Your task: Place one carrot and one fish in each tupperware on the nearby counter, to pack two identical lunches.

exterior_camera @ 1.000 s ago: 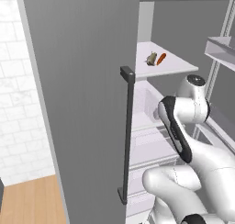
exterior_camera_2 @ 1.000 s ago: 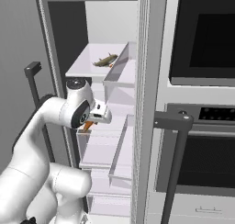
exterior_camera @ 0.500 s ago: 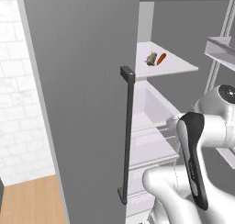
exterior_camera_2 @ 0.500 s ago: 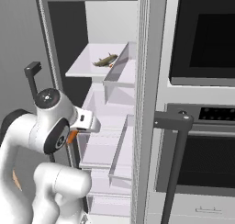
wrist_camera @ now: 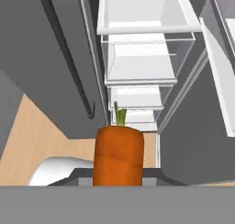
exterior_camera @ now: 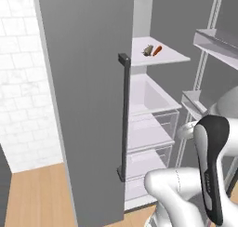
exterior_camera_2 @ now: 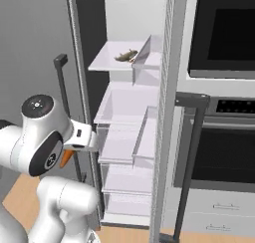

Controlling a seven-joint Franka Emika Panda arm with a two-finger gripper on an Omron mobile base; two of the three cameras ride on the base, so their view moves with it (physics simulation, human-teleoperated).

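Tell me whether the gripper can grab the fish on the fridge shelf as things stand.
Probably not. The gripper is shut on a carrot and sits low beside the open fridge, while the fish lies on the top shelf beside another carrot. It must unload first.

My pincer (exterior_camera_2: 69, 155) hangs outside the open grey fridge, closed on a stubby orange carrot (wrist_camera: 119, 155). At my left stands the tall grey fridge door (exterior_camera: 88, 96) with its dark vertical bar handle (exterior_camera: 123, 116). Ahead, the clear plastic drawers (exterior_camera_2: 127, 137) fill the lower compartment. Above them the white top shelf (exterior_camera: 160, 56) has bare room beside a second small carrot (exterior_camera: 158, 50) and a grey fish (exterior_camera: 148, 50).
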